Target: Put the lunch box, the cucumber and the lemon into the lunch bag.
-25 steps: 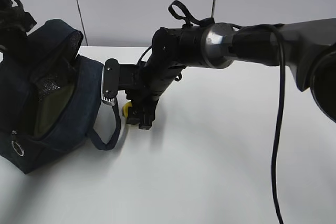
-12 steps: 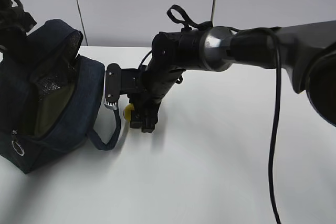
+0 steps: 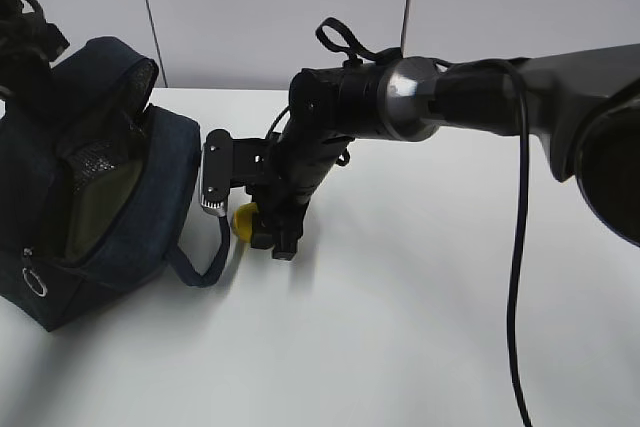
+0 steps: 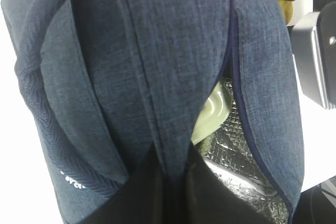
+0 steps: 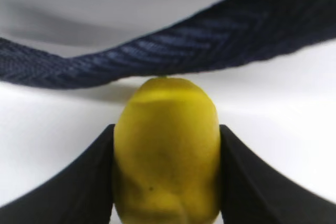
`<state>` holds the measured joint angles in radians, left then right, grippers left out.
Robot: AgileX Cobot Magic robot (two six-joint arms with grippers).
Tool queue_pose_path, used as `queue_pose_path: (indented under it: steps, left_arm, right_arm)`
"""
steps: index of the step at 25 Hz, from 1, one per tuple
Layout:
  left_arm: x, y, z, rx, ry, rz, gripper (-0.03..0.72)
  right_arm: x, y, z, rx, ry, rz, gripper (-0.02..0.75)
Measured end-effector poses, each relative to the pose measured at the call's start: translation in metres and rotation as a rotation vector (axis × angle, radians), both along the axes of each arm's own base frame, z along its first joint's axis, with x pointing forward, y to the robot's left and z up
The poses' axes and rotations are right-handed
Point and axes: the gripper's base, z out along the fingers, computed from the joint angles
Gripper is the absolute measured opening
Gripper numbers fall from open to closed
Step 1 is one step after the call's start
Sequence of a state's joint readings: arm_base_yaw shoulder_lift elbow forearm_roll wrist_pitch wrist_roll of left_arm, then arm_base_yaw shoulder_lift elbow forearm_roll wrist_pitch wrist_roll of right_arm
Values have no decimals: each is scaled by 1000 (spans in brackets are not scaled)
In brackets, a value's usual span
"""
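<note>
The navy lunch bag [image 3: 90, 207] stands open at the left, and the lunch box's sage-green lid [image 4: 212, 111] shows inside it. My left gripper [image 4: 173, 182] is shut on the bag's top fabric and holds it up. My right gripper [image 3: 262, 225] reaches across and is closing on the yellow lemon [image 3: 243, 220], just right of the bag and low over the table. In the right wrist view the lemon [image 5: 166, 150] sits between both black fingers [image 5: 94, 177], close behind the bag's handle strap [image 5: 157, 56]. The cucumber is out of view.
The bag's loose loop handle [image 3: 205, 267] lies on the white table [image 3: 400, 347] under my right gripper. A metal ring zipper pull [image 3: 35, 282] hangs at the bag's front. A black cable [image 3: 520, 277] hangs from the right arm. Silver foil lining [image 4: 236, 150] shows inside.
My right gripper has moved slightly down and right with the lemon, which now shows more. The bag and the left arm have not moved.
</note>
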<state>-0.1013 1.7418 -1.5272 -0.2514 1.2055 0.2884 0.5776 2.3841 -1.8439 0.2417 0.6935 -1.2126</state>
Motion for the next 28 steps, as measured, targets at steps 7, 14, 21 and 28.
queue_pose_path:
  steps: [7,14,21,28]
  left_arm:
    - [0,0,0,0,0,0,2]
    - [0,0,0,0,0,0,2]
    - [0,0,0,0,0,0,2]
    - [0,0,0,0,1,0,2]
  right_arm:
    - [-2,1,7,-24,81,-10,370]
    - [-3,-1,34,-61,212,-140,368]
    - [-6,-5,53,-21,318,-278,351]
    - [5,-24,81,197,464,-429,328]
